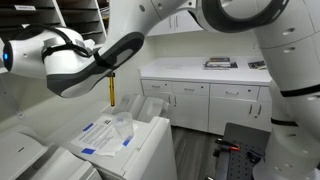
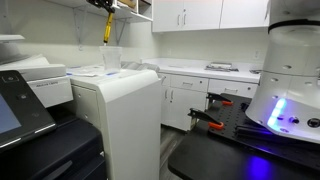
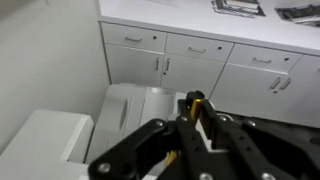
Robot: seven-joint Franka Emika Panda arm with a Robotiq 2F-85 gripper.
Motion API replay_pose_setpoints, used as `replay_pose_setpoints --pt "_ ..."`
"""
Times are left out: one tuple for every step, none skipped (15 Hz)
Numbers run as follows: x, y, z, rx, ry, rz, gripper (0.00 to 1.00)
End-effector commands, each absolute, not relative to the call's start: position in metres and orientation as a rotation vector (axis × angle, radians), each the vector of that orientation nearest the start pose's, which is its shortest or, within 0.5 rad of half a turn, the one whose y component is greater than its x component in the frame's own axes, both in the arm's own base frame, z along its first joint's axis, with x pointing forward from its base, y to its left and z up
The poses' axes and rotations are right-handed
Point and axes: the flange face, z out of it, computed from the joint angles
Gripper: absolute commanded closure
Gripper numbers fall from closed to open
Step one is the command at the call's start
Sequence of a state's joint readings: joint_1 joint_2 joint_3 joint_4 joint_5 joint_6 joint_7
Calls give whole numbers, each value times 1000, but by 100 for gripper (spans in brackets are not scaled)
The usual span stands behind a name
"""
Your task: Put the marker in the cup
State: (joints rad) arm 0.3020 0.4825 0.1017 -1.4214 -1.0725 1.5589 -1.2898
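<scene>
My gripper is shut on the yellow-orange marker, which hangs upright from the fingers above the white machine top. In an exterior view the marker hangs above the clear plastic cup. The cup stands faintly outlined on the machine top, below and slightly right of the marker tip. In the wrist view the marker shows between the black fingers; the cup is hidden there.
A white printer-like machine bears the cup and papers with blue tape. White counters and cabinets stand behind. Another printer is alongside. A black table with red-handled tools is nearby.
</scene>
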Motion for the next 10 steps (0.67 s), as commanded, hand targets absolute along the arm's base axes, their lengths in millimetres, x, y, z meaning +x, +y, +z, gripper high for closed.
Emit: replay_pose_setpoints --pt "654 178 453 1296 1761 -940 96" --pt "650 183 455 1291 1772 -953 96" --pt "645 188 455 1281 1784 -970 96" --pt "641 194 455 1273 1793 -985 96" --pt "636 199 456 1265 1793 -996 96" --pt "632 205 458 1251 1790 -1009 96" --pt "628 210 459 1238 1795 -1016 96" --pt "624 215 460 1230 1796 -1021 96" --pt "621 220 460 1222 1801 -1026 96" --pt "618 225 460 1212 1807 -1030 96"
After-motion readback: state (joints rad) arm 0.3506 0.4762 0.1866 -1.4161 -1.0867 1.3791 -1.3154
